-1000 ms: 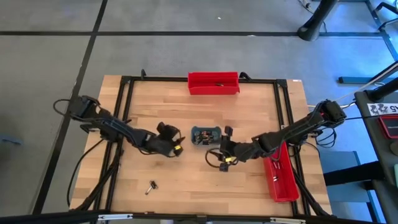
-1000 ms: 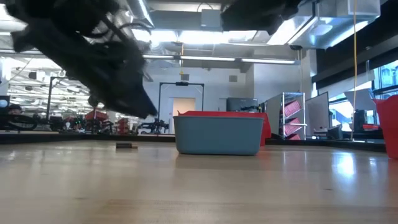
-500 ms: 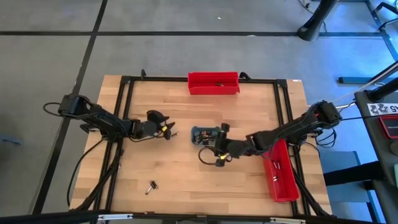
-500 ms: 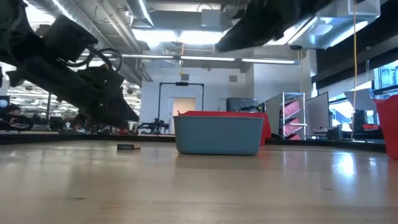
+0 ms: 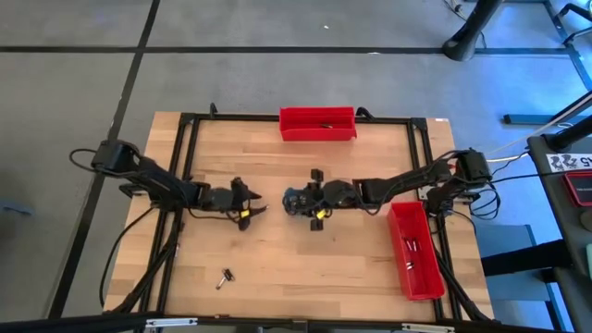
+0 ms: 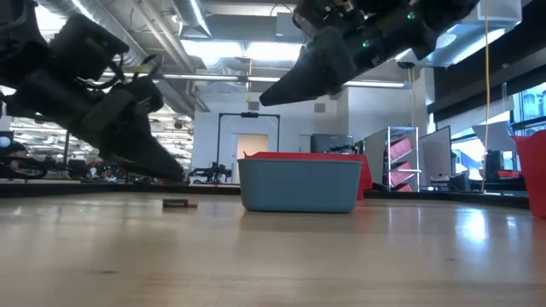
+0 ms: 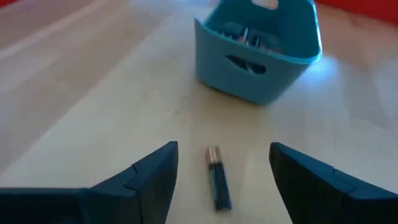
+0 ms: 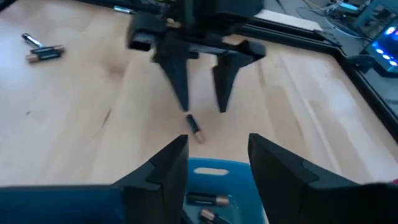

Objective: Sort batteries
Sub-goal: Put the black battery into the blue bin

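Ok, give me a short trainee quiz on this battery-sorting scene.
1. True or false: the left gripper is open, with a loose battery lying on the table between its fingers.
2. The right gripper hovers over which container?
A. the back red bin
B. the grey-blue tray
C. the red bin at the right side
3. Fill in: batteries show inside the tray, and two more lie on the wood near the table's front-____ corner.

Key: 1 true; 2 B; 3 left.
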Controlling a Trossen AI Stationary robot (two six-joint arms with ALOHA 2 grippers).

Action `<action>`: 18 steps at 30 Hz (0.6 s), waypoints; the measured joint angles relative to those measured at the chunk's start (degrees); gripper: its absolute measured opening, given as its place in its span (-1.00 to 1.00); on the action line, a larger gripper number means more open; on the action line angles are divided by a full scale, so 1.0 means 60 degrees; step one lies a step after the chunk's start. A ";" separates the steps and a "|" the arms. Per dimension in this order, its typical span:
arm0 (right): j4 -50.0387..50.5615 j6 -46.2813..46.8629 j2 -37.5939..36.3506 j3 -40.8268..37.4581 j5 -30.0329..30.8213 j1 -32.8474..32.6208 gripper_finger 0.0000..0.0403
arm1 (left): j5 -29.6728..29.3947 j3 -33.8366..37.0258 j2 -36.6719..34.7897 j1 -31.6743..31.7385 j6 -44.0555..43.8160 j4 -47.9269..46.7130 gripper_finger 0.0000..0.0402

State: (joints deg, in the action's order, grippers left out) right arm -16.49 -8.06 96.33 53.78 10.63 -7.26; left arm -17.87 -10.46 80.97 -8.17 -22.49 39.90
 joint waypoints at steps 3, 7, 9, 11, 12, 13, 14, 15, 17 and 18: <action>-0.0015 -0.0279 0.0000 0.0026 -0.0128 -0.0012 -0.16 | -0.0863 -0.0112 0.0422 -0.0644 0.0100 -0.0058 0.19; 0.0038 -0.0513 0.0000 0.0089 -0.0219 -0.0062 -0.16 | -0.1677 -0.0608 0.1437 -0.1227 0.0330 -0.0042 0.19; 0.0133 -0.0366 -0.0020 0.0106 -0.0342 -0.0157 -0.16 | -0.1927 -0.0896 0.2131 -0.1429 0.0627 -0.0081 0.19; 0.0241 -0.0139 -0.0048 0.0127 -0.0376 -0.0302 -0.16 | -0.2125 -0.1247 0.2783 -0.1529 0.0914 0.0045 0.19; 0.0394 0.0022 -0.0096 0.0127 -0.0386 -0.0417 -0.16 | -0.2142 -0.1408 0.3112 -0.1525 0.0978 0.0199 0.19; 0.0633 0.0163 -0.0146 0.0127 -0.0406 -0.0569 -0.16 | -0.2182 -0.1528 0.3413 -0.1525 0.0961 0.0252 0.19; 0.0803 0.0386 -0.0170 0.0131 -0.0448 -0.0734 -0.16 | -0.2205 -0.1615 0.3660 -0.1525 0.0777 0.0301 0.19; 0.1038 0.0584 -0.0189 0.0141 -0.0449 -0.0902 -0.16 | -0.2268 -0.1688 0.3882 -0.1525 0.0487 0.0420 0.17; 0.1672 0.0859 -0.0228 0.0125 -0.0326 -0.1267 -0.16 | -0.2392 -0.1767 0.4191 -0.1548 -0.0041 0.0505 0.11; 0.1874 0.1028 -0.0229 0.0125 -0.0211 -0.1453 -0.16 | -0.2480 -0.1767 0.4271 -0.1598 -0.0236 0.0536 0.05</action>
State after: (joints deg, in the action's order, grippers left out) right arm -5.25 -1.89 94.96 54.53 9.37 -15.98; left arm -32.75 -21.06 106.60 -17.76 -23.90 43.11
